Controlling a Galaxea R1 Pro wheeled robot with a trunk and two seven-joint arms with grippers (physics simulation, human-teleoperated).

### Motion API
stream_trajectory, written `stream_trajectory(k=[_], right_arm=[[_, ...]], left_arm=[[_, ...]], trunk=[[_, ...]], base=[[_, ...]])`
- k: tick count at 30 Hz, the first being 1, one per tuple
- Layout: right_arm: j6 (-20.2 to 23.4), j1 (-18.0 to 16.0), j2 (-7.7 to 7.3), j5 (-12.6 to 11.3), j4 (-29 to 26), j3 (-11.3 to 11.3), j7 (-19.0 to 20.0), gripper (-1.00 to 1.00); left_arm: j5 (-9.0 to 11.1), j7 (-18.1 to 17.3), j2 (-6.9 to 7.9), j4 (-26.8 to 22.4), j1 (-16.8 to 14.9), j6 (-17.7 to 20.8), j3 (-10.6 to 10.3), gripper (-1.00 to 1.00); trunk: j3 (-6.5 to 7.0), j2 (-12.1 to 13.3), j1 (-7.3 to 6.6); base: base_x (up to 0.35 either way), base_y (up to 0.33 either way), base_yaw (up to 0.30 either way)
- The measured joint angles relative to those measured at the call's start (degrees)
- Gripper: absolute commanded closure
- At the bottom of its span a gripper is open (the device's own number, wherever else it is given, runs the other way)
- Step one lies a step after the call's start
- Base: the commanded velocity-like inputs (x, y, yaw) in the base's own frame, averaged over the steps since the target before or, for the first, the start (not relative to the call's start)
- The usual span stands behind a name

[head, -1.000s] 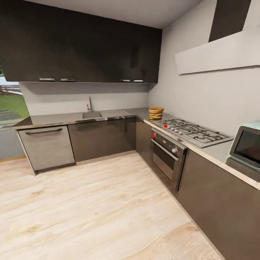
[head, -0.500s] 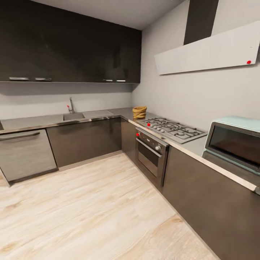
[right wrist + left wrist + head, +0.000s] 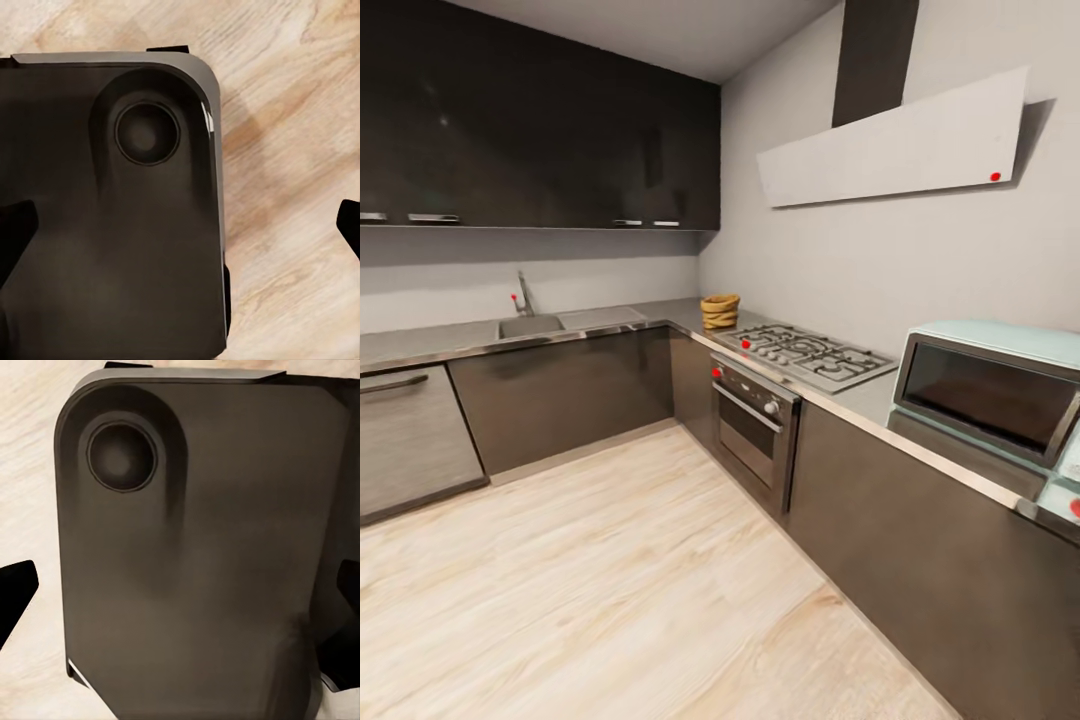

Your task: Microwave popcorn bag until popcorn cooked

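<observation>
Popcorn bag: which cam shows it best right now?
The head view. The popcorn bag sits on the countertop near the corner, just beyond the gas hob, small but unobstructed. The left and right wrist views look down at the robot's dark base and the wood floor, so they give nothing on the bag.

The microwave (image 3: 990, 395) is clipped at its knob side; beyond the hob (image 3: 803, 353), the popcorn bag's (image 3: 720, 311) contents are unreadable.
</observation>
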Motion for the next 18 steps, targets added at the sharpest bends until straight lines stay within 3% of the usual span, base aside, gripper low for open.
stream_trajectory(k=[18], right_arm=[[-0.2,0.0,0.05,-0.07,0.02,0.02,-0.02,-1.0]], left_arm=[[0.08,0.0,-0.02,0.02,0.0,0.1,0.0,-1.0]], trunk=[[0.0,0.0,-0.02]], base=[[0.31,0.113,-0.006]])
